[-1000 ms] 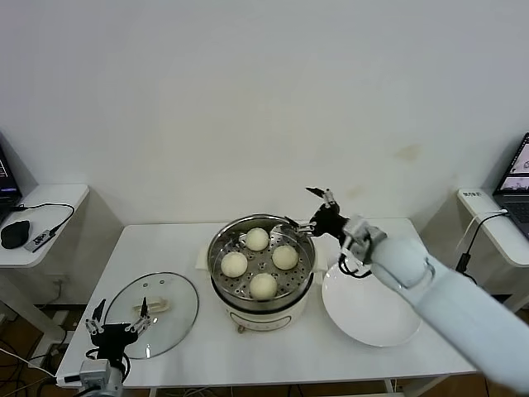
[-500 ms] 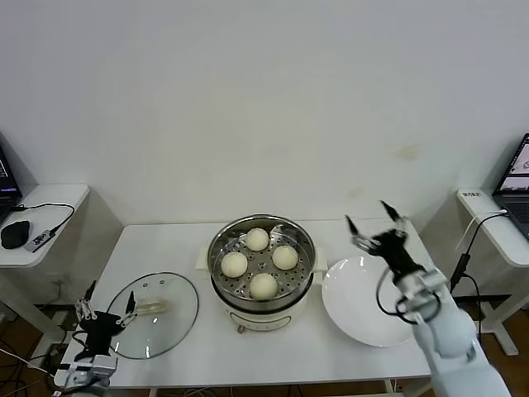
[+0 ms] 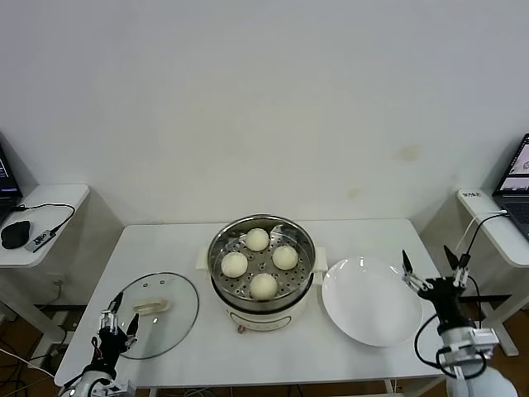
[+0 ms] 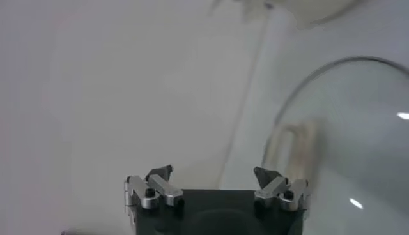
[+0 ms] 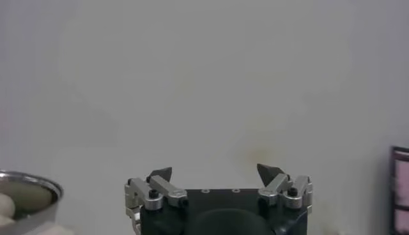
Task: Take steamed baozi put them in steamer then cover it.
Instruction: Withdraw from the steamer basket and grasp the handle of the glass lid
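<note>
Sitting in the uncovered steamer [image 3: 262, 273] at desk [image 3: 173, 240] centre are four steamed baozi [image 3: 264, 284], with the left end effector [image 3: 118, 327], fingers apart, at 8 o'clock by the glass lid [image 3: 153, 314], and the right end effector [image 3: 436, 270], also spread, at 3 o'clock beyond the white plate [image 3: 370, 300].

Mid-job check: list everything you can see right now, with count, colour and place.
steamed baozi: four, cream-white, all on the perforated tray inside the steamer.
steamer: one, shiny steel with cream base, centre of the table, uncovered.
glass lid: one, clear with cream handle, flat on the table left of the steamer.
plate: one, white, bare, right of the steamer.
table: one, white.
side desks: two, white, with laptops and cables, at the far left and far right.
left gripper: open, low at the table's front left, by the lid's rim.
right gripper: open, off the table's right edge beside the plate.
</note>
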Robot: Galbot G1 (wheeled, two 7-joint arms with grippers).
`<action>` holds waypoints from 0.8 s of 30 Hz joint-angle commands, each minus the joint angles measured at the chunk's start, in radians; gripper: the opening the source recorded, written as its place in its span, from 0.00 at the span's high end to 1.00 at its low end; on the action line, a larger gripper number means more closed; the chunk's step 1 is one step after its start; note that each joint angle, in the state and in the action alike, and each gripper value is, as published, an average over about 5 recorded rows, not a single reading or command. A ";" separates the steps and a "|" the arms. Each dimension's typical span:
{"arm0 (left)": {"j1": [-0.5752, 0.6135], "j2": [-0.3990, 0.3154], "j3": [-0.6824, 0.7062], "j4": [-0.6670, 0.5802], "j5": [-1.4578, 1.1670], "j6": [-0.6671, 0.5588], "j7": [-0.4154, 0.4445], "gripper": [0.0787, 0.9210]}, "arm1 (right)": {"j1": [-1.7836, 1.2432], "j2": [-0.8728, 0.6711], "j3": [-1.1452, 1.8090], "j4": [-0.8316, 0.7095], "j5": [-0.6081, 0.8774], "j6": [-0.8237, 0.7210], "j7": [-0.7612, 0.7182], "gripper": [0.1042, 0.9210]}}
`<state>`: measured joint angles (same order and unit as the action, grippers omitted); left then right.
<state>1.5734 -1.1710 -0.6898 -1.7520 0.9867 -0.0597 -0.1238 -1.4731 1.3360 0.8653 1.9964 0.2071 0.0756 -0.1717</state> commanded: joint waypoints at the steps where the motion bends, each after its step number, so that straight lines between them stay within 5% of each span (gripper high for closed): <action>1: -0.050 0.011 0.025 0.058 0.220 -0.021 0.022 0.12 | -0.098 0.077 0.076 0.026 -0.026 0.021 -0.007 0.12; 24: -0.289 0.024 0.093 0.221 0.199 0.001 0.060 0.12 | -0.130 0.122 0.045 0.031 -0.073 0.026 -0.015 0.12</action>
<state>1.3796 -1.1482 -0.6113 -1.6005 1.1649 -0.0574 -0.0711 -1.5889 1.4422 0.9097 2.0264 0.1458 0.0977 -0.1839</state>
